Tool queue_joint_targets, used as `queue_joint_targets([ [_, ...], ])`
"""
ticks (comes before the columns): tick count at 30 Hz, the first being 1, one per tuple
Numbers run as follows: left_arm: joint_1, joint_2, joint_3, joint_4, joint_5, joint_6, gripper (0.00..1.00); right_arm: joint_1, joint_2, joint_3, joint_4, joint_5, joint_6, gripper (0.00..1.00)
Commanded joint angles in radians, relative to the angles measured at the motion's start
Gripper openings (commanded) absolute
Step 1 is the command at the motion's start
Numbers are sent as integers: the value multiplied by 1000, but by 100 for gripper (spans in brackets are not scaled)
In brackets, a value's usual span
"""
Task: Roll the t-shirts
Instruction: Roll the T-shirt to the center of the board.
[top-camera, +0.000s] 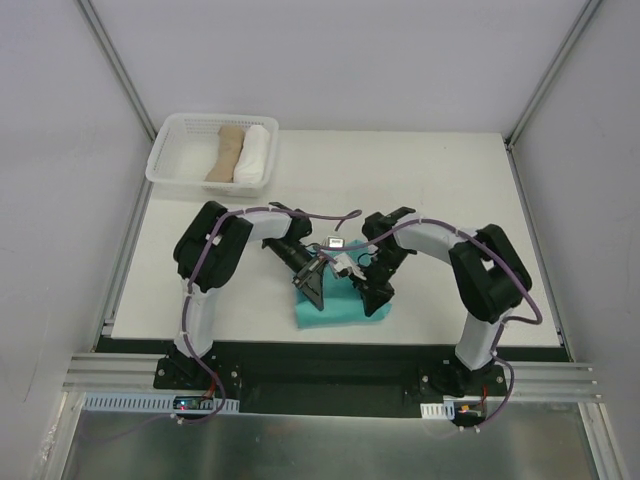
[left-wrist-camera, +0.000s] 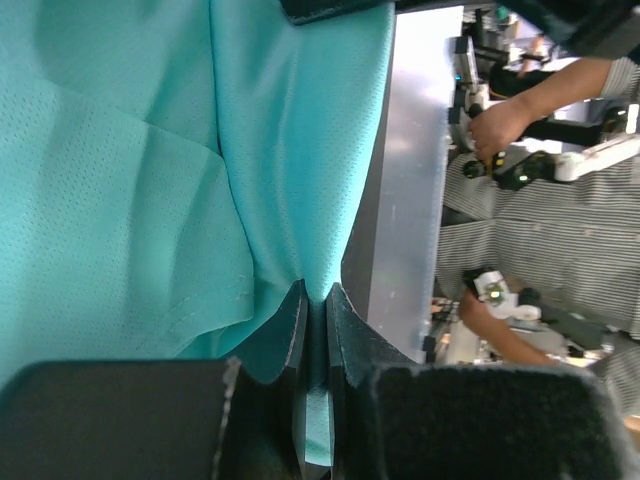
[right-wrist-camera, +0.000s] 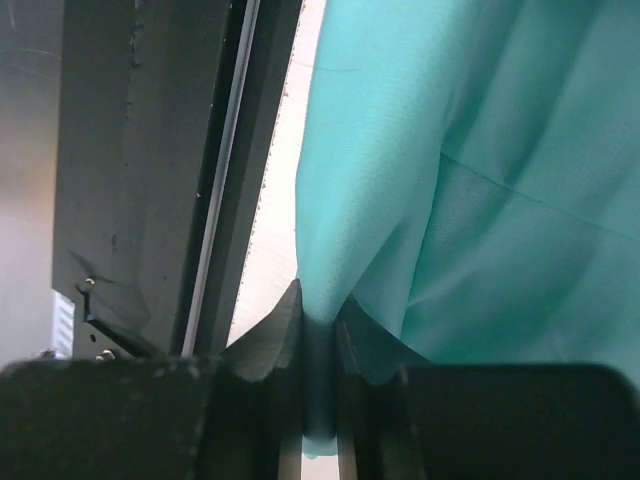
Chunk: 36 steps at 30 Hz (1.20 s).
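We see the teal t-shirt (top-camera: 345, 308) lying in a bunched, partly folded heap at the near middle of the table (top-camera: 450, 200), close to its near edge, with both arms bent in over it. The left pincer (left-wrist-camera: 314, 297) is closed to a slit on a thin ridge of the cloth, and the right pincer (right-wrist-camera: 318, 302) is likewise nipped shut on a narrow fold at the shirt's other side. We judge the main risk to be slippage: the cloth is thin and soft and each hold is only a small pinch, so a tug could pull it free from one side. If one pincer lets go or leads the other, the roll would likely come out skewed or cone-shaped. We cannot tell how many layers each pinch has caught; a hold on the top layer alone would leave the lower cloth behind and loosen the roll. The shirt also sits near the table's near edge, so dragging it nearer could spill a part over the side. The two wrists are close together, and crowding further inward could knock them against each other. By our count there is one t-shirt on the open table, two arms with one pincer apiece, and one white basket (top-camera: 163, 165) at the far left holding two rolled cloths, one tan roll (top-camera: 226, 155) and one white roll (top-camera: 255, 152).
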<state>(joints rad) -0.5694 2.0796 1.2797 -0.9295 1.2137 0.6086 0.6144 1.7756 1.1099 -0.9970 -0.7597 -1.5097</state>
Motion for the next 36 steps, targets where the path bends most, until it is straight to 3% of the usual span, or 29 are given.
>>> queue_joint_targets([
  [1,28,43,-28,-100,-8,11,0,-33,111,76,-311,17,-81,12],
  [9,104,120,-33,-14,-78,-124,0,-57,358,270,-517,0,-103,12],
  [16,207,85,32,46,-166,-211,15,-62,520,422,-578,8,43,11],
  [21,266,-18,9,46,-242,-159,22,-59,666,574,-661,23,137,12],
  [25,289,-250,-66,75,-310,-75,29,-62,714,619,-661,33,213,12],
  [32,197,-738,-319,354,-554,19,46,-113,808,706,-661,-10,381,12],
  [33,130,-781,-350,404,-580,69,52,-105,808,705,-661,-1,379,13],
  [36,-54,-920,-466,504,-695,163,56,-84,817,712,-661,31,393,13],
])
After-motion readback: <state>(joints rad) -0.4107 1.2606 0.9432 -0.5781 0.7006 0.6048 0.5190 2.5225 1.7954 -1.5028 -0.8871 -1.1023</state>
